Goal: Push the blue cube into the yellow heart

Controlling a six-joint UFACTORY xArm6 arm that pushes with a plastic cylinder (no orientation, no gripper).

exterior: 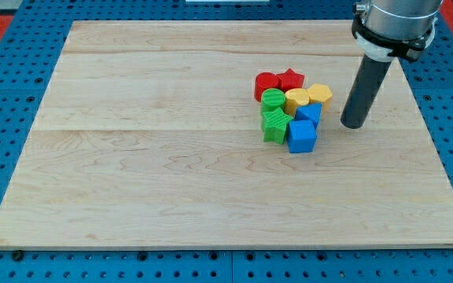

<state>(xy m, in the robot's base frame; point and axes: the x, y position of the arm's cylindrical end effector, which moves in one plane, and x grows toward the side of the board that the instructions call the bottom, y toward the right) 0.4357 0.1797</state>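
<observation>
The blue cube (pixel 302 136) sits at the lower right of a tight cluster of blocks right of the board's centre. The yellow heart (pixel 297 100) lies just above it, with a second blue block (pixel 309 114) between them. A yellow hexagon-like block (pixel 319 94) touches the heart's right side. My tip (pixel 354 124) rests on the board to the right of the cluster, a short gap from the blue blocks and touching none.
A red cylinder (pixel 267 83) and a red star (pixel 291 79) form the cluster's top. A green cylinder (pixel 273 100) and a green star (pixel 274 124) form its left side. The wooden board (pixel 171 157) lies on a blue perforated table.
</observation>
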